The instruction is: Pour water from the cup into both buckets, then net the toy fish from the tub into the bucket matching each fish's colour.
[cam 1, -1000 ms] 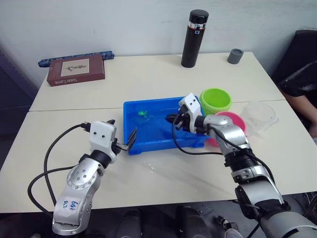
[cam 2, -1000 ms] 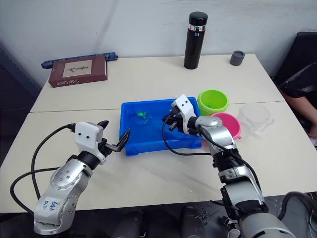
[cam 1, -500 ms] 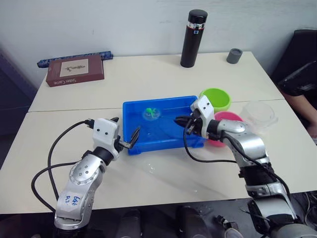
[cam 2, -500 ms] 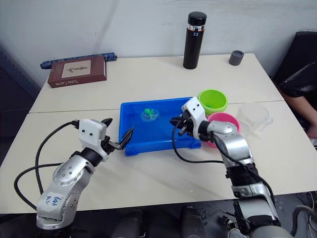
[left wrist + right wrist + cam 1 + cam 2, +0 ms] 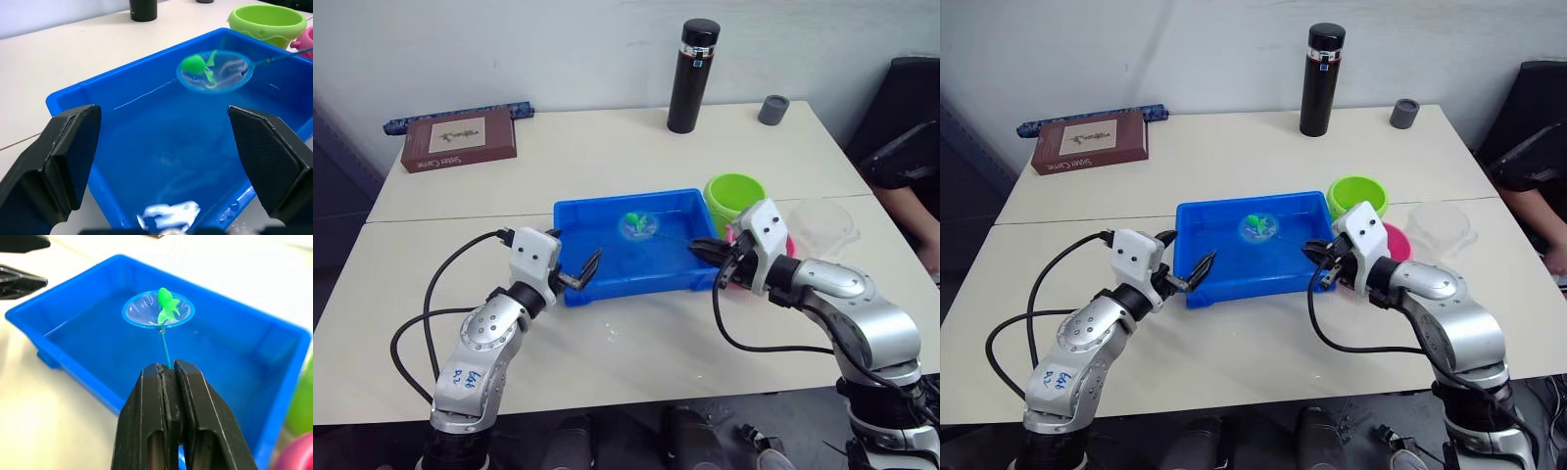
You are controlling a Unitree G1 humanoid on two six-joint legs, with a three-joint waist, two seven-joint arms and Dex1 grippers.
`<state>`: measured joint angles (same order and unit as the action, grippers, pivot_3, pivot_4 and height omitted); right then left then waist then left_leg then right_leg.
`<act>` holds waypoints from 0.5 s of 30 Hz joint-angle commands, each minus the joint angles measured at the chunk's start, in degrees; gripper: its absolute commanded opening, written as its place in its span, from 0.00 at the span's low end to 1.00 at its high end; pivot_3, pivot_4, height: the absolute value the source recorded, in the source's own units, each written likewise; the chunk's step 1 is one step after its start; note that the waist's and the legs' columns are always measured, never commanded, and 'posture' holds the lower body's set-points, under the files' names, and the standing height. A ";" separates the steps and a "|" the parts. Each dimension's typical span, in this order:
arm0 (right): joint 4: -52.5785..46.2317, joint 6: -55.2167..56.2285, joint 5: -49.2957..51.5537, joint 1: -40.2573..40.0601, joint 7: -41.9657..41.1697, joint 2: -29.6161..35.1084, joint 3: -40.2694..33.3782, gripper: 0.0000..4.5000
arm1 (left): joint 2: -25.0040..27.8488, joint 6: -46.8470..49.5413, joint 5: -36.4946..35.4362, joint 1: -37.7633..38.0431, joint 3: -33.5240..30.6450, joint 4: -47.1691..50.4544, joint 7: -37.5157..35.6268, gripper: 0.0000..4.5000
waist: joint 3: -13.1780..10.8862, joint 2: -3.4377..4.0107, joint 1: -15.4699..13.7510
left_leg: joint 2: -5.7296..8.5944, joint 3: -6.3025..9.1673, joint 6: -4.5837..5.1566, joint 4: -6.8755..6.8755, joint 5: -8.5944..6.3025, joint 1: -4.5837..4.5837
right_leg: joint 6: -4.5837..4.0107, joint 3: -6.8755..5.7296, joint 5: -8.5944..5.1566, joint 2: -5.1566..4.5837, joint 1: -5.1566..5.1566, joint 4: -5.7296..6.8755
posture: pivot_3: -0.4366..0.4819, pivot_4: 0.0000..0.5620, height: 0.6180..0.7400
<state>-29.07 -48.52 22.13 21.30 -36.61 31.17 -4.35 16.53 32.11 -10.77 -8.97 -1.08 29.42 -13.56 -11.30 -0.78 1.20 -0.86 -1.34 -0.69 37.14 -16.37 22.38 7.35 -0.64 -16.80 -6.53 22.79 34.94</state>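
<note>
The blue tub [image 5: 607,211] sits mid-table with water in it. My right gripper [image 5: 699,248] is at the tub's right end, shut on the thin handle of a small round net [image 5: 158,309]. The net hangs over the tub's far middle with a green toy fish [image 5: 166,301] in it. The green bucket [image 5: 736,194] stands just right of the tub. The pink bucket [image 5: 1394,240] beside it is partly hidden behind my right gripper. The clear cup [image 5: 822,223] stands further right. My left gripper [image 5: 573,253] is open at the tub's near left corner, holding nothing.
At the back of the table stand a tall black flask [image 5: 694,76] and a small grey cup [image 5: 773,110]. A brown book [image 5: 458,139] lies at the back left. A person sits at the right edge [image 5: 913,186]. Water drops lie before the tub [image 5: 612,333].
My right gripper has drawn back to the right, and the net with the green fish has moved right across the tub toward the green bucket. My left gripper has edged closer to the tub.
</note>
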 commanded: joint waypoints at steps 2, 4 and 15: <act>-4.91 0.29 1.51 -0.76 3.39 0.29 -4.82 0.00 | 0.23 -2.17 0.03 -2.11 0.69 -1.41 -1.56 0.99 | 0.00 0.00 -0.37 | 0.00 0.02 0.00 -0.01 0.00 0.00 | -0.01 -0.01 0.00 0.01 0.00 -0.01 | 0.48 0.27 1.00; -4.69 1.16 1.05 -1.10 4.14 0.80 -5.54 0.00 | 0.21 -2.66 0.05 -2.63 0.94 -2.17 -2.13 0.99 | 0.00 0.00 -0.64 | 0.01 0.00 0.00 -0.01 0.00 0.01 | -0.01 -0.01 0.00 0.01 0.00 -0.02 | 0.48 0.27 1.00; 7.95 16.29 -5.82 -4.17 4.67 6.21 -9.34 0.00 | 0.11 -4.60 0.25 -4.57 1.56 -5.03 -3.39 0.99 | 0.00 -0.01 -1.29 | 0.04 -0.19 0.04 0.00 -0.01 0.02 | 0.01 -0.06 0.00 0.00 -0.10 -0.15 | 0.48 0.27 1.00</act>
<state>-21.16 -35.83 17.41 16.81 -32.20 36.36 -11.79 16.52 29.05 -10.76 -12.74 0.45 23.69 -16.63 -11.31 -0.79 -0.09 -0.82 -1.53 -0.65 37.14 -16.37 22.40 7.36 -0.70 -16.79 -6.53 22.70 34.79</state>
